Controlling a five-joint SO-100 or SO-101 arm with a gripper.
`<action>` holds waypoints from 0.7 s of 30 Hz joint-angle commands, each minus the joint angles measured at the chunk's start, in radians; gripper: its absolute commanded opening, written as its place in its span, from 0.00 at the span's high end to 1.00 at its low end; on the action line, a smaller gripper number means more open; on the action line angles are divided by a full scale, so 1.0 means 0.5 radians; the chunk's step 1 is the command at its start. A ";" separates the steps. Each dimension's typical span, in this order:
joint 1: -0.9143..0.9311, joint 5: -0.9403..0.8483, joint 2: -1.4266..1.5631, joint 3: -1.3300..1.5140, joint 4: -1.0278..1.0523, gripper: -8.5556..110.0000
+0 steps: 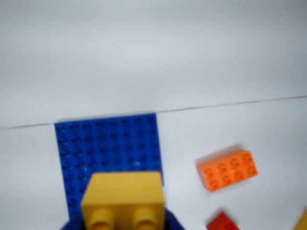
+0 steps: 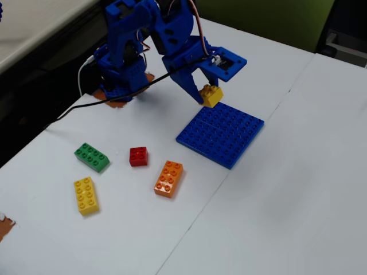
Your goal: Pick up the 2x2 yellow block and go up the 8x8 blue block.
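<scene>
Small yellow brick (image 2: 211, 94): four studs, hard light plastic with slick sides, best pinched across two flat opposite faces; at present clamped in the blue hand (image 2: 205, 96) and held in the air just over the edge of the blue baseplate (image 2: 221, 134) nearest the arm. Baseplate: thin, stiff, studded, lying flat toward the far side of the desk (image 2: 275, 206). Desk: smooth white board with a seam, set beside a dark floor gap and a green wall panel.

Six studded pieces show: one blue baseplate (image 2: 221, 134), two yellow bricks (image 2: 211, 95) (image 2: 86, 195), one green (image 2: 92, 157), one red (image 2: 138, 156), one orange (image 2: 168, 178).
</scene>
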 commanded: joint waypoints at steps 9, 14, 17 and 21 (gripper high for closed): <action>-0.393 0.267 0.126 0.018 0.003 0.93; -0.472 0.291 0.083 0.086 0.012 0.93; -0.457 0.252 0.092 0.181 0.028 0.93; -0.393 0.215 0.095 0.206 0.031 0.93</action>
